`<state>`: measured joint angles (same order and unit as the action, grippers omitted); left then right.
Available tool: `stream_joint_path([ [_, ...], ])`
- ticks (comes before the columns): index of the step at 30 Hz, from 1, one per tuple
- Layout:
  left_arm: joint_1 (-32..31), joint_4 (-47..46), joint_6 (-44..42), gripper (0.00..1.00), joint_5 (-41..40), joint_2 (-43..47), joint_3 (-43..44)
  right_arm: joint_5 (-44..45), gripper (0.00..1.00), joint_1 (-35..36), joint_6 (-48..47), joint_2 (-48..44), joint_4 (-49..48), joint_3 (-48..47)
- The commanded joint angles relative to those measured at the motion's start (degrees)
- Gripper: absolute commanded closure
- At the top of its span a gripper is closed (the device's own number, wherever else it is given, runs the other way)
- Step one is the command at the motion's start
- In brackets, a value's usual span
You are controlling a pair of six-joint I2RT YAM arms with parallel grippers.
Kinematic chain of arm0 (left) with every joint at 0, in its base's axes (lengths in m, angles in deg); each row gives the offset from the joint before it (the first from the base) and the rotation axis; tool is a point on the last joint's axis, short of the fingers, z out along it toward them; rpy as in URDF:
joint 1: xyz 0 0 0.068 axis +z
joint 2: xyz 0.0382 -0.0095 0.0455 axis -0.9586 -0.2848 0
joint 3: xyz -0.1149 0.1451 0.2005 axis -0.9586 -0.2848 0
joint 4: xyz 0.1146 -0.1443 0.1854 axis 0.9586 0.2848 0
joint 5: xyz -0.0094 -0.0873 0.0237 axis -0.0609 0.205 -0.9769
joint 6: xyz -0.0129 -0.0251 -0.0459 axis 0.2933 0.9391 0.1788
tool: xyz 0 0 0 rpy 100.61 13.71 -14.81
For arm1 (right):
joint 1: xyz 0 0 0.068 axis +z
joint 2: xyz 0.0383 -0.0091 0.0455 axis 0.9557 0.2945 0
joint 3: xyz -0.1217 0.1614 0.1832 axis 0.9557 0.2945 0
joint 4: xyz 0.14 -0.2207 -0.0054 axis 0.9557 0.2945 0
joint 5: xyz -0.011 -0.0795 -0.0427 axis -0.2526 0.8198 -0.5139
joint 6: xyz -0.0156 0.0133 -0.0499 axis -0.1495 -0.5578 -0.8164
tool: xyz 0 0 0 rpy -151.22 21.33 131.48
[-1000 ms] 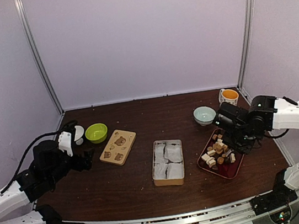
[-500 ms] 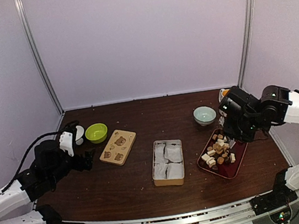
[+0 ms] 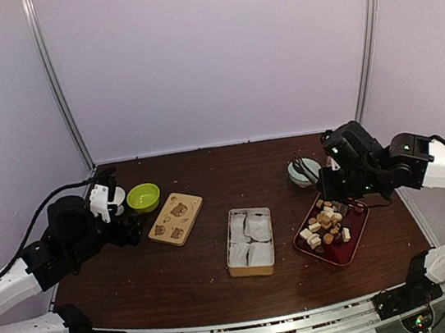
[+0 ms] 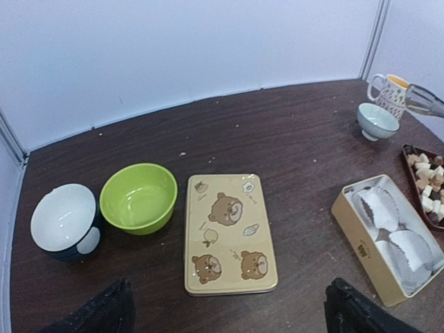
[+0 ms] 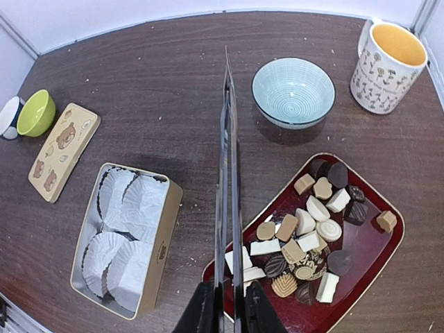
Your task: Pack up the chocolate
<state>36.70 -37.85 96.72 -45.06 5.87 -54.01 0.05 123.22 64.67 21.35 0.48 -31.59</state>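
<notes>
Rising off the red tray (image 5: 378, 267) since the earlier frame, the right claw (image 5: 229, 305) has just clenched on slim tongs (image 5: 229, 173), likely for pinching the small chocolate (image 5: 305, 229) heaped in that tray at lower right, beside the liner-filled tin (image 5: 165, 243). Left claw (image 4: 227, 305) hangs released near the bear lid (image 4: 229, 232). Dark speckled wooden surface (image 4: 291, 146); pale walls (image 3: 206, 53), metal posts (image 3: 58, 90).

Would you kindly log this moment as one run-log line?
right hand: shut on tongs | left hand: open, empty | chocolate: on red tray | tin liners: empty

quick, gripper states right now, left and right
Left gripper: open, empty.
Right gripper: shut on thin long metal tongs.
</notes>
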Motion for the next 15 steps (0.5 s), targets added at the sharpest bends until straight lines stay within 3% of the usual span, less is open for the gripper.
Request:
stream_joint_path([
  [1, 0.1, -2.4, 6.4, 0.02, 8.1, -0.2, 3.1, -0.7, 0.88, -0.2, -9.3, -0.6, -7.6, 1.9],
  [5, 0.2, -4.6, 9.3, 0.02, 11.5, -0.5, 3.3, -3.0, 0.88, -0.2, -13.4, -1.9, -13.5, 4.9],
  [12, 0.1, -0.9, 6.6, 0.02, 6.9, -1.2, 5.3, -2.9, 0.86, -0.4, -18.8, -3.5, -18.4, 8.5],
  [15, 0.2, -0.8, 6.6, 0.02, 8.7, -1.1, 5.6, -5.1, 0.86, -0.4, -21.7, -1.1, -18.4, 8.8],
])
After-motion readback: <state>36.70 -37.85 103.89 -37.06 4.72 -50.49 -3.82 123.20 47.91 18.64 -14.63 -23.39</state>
